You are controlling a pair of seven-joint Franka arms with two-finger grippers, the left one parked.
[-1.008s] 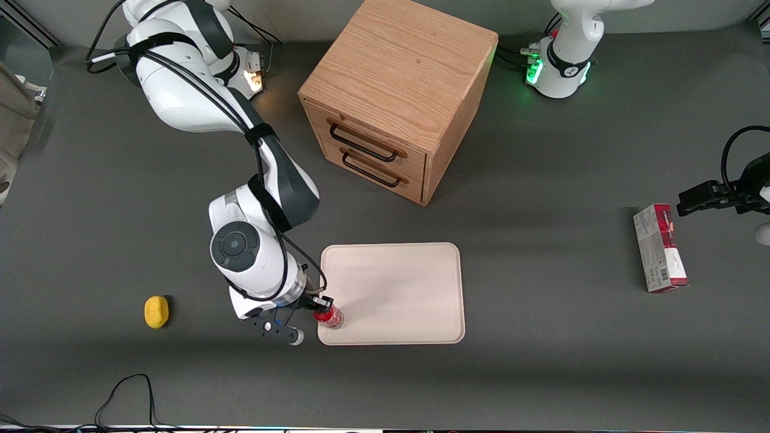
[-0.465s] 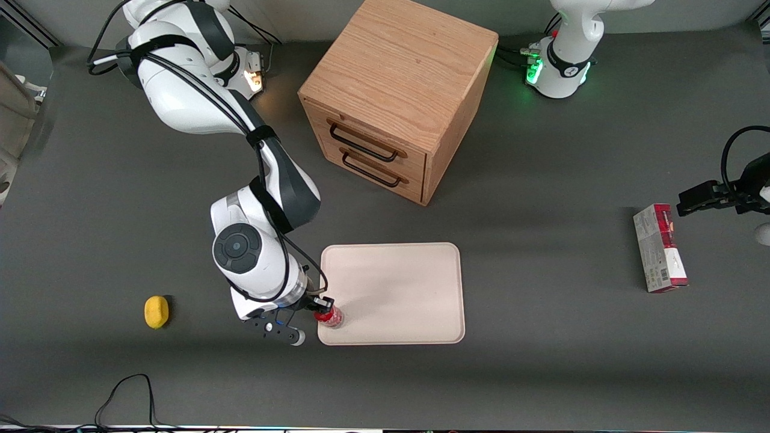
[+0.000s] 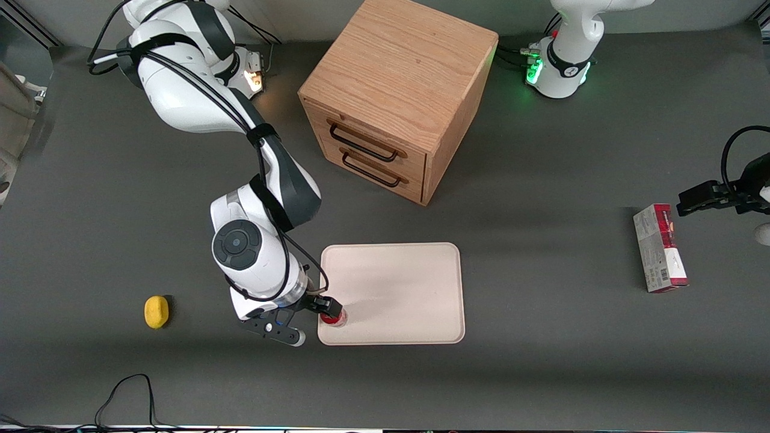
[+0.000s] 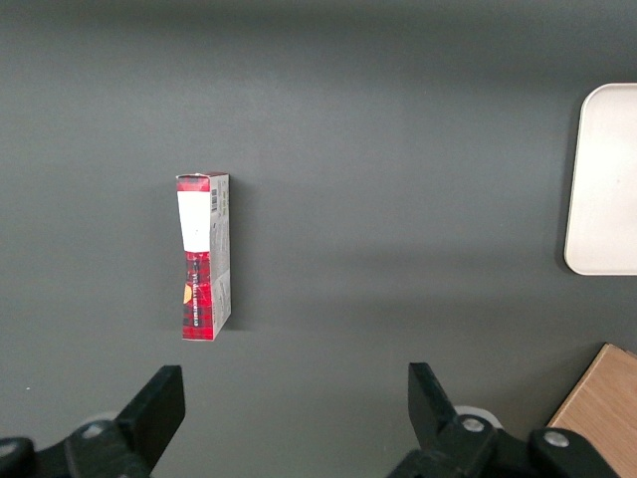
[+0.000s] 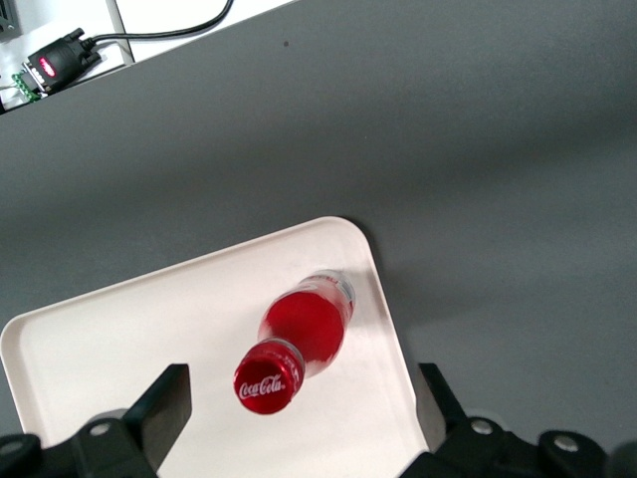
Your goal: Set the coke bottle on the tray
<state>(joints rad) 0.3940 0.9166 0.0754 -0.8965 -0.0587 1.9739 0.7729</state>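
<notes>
The coke bottle (image 3: 335, 318) stands upright on the cream tray (image 3: 397, 288), in the tray's corner nearest the front camera on the working arm's side. In the right wrist view its red cap and red label (image 5: 299, 344) show from above on the tray (image 5: 129, 339). My right gripper (image 3: 325, 307) hangs directly over the bottle. It is open (image 5: 301, 416), its two dark fingers spread wide on either side of the bottle, and neither touches it. The tray's edge also shows in the left wrist view (image 4: 607, 179).
A wooden two-drawer cabinet (image 3: 391, 96) stands farther from the front camera than the tray. A yellow lemon-like object (image 3: 156, 312) lies toward the working arm's end. A red-and-grey carton (image 3: 660, 248) lies toward the parked arm's end, and it also shows in the left wrist view (image 4: 203, 255).
The gripper has opened over the bottle's top. The bottle now stands free on the tray's corner, between the spread fingers.
</notes>
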